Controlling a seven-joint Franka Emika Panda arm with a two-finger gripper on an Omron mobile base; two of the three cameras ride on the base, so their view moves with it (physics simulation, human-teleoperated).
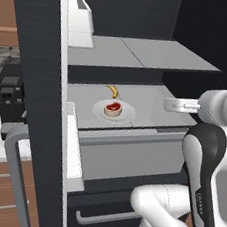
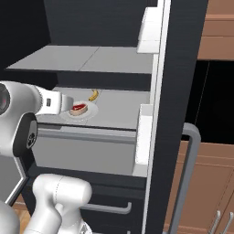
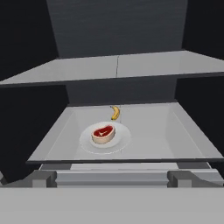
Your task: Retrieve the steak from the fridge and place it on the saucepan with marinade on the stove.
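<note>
Ahead of the tool (image 1: 168, 105), steak (image 3: 103, 133) lies on fridge shelf (image 3: 183, 144).

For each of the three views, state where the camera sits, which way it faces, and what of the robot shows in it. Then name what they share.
Left base view: behind the arm on its left, facing the open fridge; the white arm rises at lower right.
Right base view: behind on the right, facing the same shelves; the arm crosses from the left.
Hand view: on the hand, level with the lower shelf, looking straight in; two fingertips are discernible at the lower left and right.
Shared by all: the steak on a white plate, a small yellow item behind it.
</note>
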